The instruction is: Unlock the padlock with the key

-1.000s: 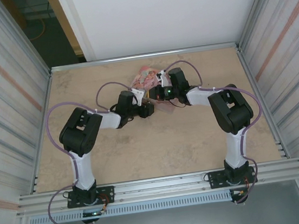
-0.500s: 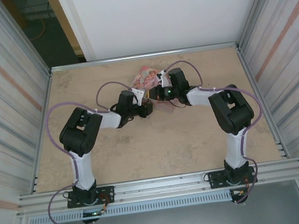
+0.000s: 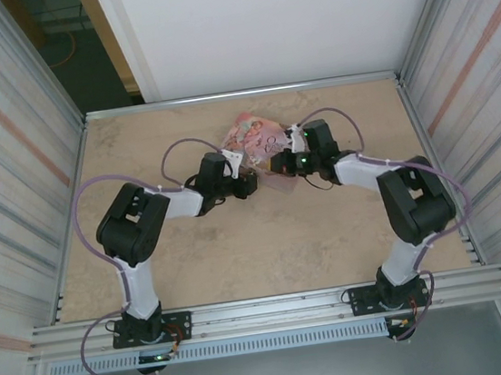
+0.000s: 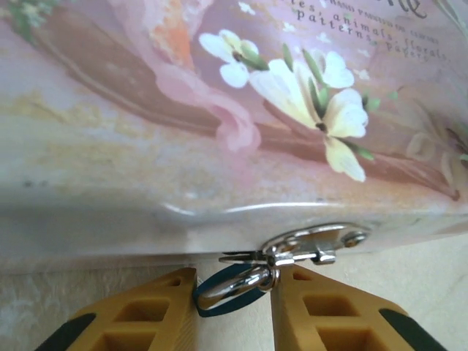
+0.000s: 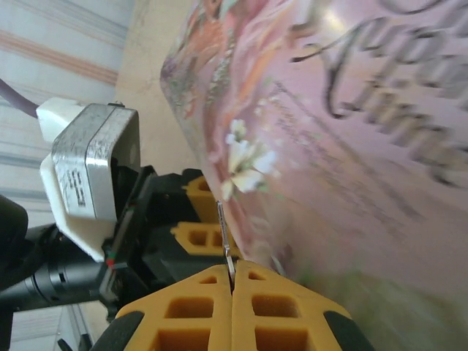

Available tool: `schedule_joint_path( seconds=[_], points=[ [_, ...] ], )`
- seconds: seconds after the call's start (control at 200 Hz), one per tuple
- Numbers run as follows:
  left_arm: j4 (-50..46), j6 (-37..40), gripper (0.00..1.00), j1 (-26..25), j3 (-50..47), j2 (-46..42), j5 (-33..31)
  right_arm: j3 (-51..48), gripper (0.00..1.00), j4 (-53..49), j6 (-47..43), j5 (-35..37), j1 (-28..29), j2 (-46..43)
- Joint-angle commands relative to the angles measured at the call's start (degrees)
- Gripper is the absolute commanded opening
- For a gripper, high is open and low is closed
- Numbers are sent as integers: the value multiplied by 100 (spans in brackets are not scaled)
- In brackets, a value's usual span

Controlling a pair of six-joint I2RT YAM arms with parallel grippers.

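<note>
Blue with a small steel loop, the padlock [image 4: 252, 281] hangs from the clasp [image 4: 314, 245] on the pink tin [image 4: 219, 131], near the middle of the surface. The left end effector [image 4: 234, 292] pinches it, barely parted. The right end effector [image 5: 232, 272] is closed tight on the key [image 5: 223, 230], whose blade points straight out toward the left one, just ahead. The keyhole is hidden.

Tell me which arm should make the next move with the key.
Right: the right gripper pinches the key, pointed at the left gripper, which holds the padlock at the tin's hasp.
</note>
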Motion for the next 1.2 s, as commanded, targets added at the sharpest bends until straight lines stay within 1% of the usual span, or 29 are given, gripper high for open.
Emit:
schedule_joint_path(
  seconds=[0.0,0.135,0.261,0.371,0.471,0.621,0.782,0.992,1.197],
  points=[
    [-353,-297,28,-77,-13,-557,156,-329,0,-541,-495,193,-179,-790],
    [-1001,-762,26,-86,89,-863,453,-765,0,-1181,-1226,315,-203,-1672],
    [-1468,-1247,24,-86,151,-1098,788,-1259,0,-1428,-1733,394,-97,-2396],
    [-1831,-1675,20,-106,212,-1256,961,-1639,0,-1518,-2071,581,213,-2906],
    [-2086,-1994,20,-138,285,-1359,1123,-1950,0,-1384,-2276,821,645,-3162],
    [-2320,-2421,20,-139,373,-1458,1423,-2454,0,-738,-2364,1173,1120,-3261],
    [-2545,-2625,21,-140,445,-1578,1620,-2831,0,-142,-2587,1479,1478,-3213],
    [-2599,-2823,21,-130,389,-1695,1705,-3076,0,530,-2731,1561,1635,-3033],
    [-2488,-2980,21,-136,281,-1730,1787,-3002,0,1130,-2744,1440,1645,-2469]
  ],
)
